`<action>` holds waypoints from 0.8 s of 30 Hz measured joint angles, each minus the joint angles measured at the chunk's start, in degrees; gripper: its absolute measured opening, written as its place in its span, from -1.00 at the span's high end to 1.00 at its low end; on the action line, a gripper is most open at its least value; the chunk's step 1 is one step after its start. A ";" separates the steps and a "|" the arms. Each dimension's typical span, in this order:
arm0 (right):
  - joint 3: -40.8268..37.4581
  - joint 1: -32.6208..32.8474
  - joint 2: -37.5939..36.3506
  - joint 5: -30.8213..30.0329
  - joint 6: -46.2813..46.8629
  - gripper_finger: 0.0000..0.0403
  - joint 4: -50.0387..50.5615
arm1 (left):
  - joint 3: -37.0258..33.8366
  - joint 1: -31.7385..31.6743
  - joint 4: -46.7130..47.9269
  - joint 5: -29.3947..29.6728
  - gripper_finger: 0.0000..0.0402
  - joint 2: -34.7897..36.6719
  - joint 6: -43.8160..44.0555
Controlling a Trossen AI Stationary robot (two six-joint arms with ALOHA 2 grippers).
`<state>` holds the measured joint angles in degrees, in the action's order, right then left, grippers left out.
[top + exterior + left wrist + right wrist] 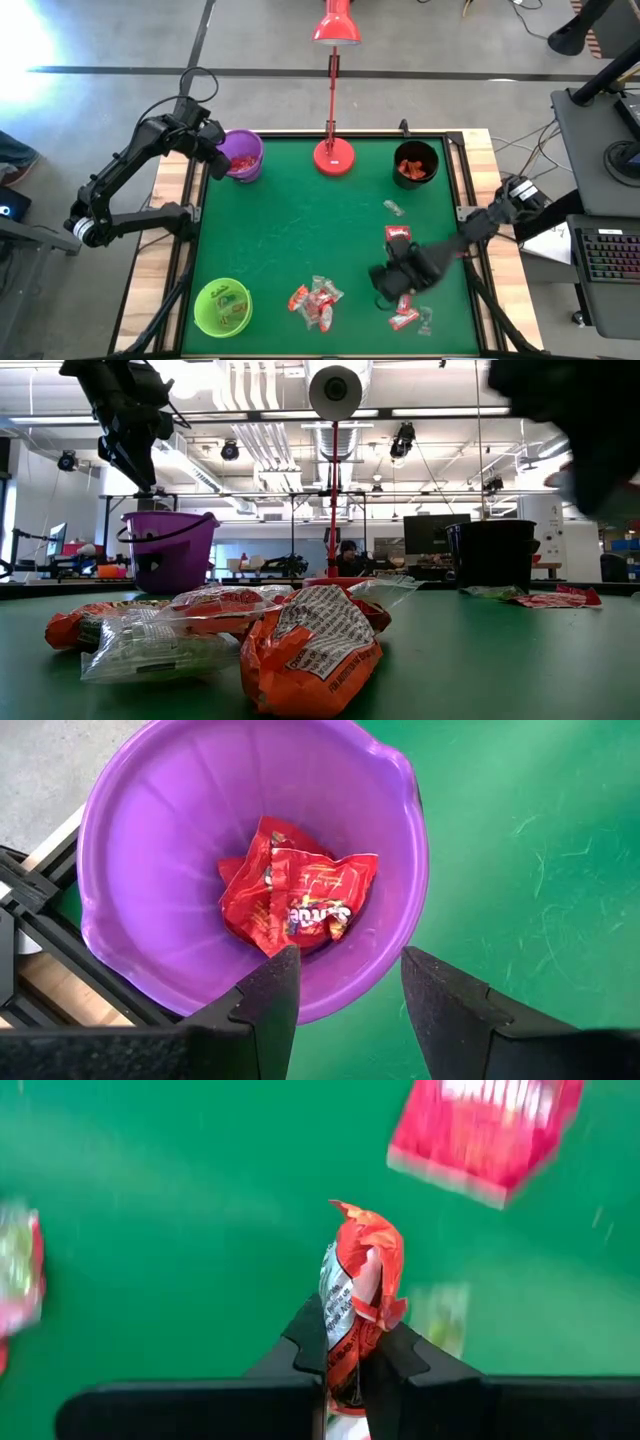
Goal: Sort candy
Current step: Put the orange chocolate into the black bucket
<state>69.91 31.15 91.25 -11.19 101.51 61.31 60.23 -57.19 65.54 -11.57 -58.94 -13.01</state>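
An orange-red candy (358, 1315) is pinched between the shut fingers of the right claw (345, 1365) above the green bench (300, 220), so a carry to its matching cup is judged next, while the left claw (345, 1005) is held part open over the purple cup (150, 870).

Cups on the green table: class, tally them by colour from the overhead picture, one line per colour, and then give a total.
Purple cup: 1
Black cup: 1
Lime-green cup: 1
Total: 3
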 joint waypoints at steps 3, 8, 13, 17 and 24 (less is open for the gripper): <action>0.00 -5.82 -0.43 -0.67 -7.78 0.89 0.07 | 0.00 0.00 -0.02 0.00 0.21 0.00 0.00; 0.01 -16.18 -2.23 -3.44 -18.96 0.89 0.05 | 0.00 0.00 -0.67 0.00 0.21 0.00 -0.24; 0.02 -25.74 -5.37 -8.04 -28.35 0.89 0.22 | 0.00 0.00 -2.72 0.00 0.21 0.00 -0.23; 0.02 -33.89 -8.01 -12.36 -36.43 0.89 0.29 | 0.00 0.00 -2.91 0.00 0.21 0.00 -0.20; 0.04 -46.31 -12.10 -14.37 -49.29 0.89 0.46 | 0.00 0.00 -2.89 0.00 0.21 -0.02 0.00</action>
<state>69.95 -15.15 79.15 -25.56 52.21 61.78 60.23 -57.19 62.65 -11.57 -58.96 -13.02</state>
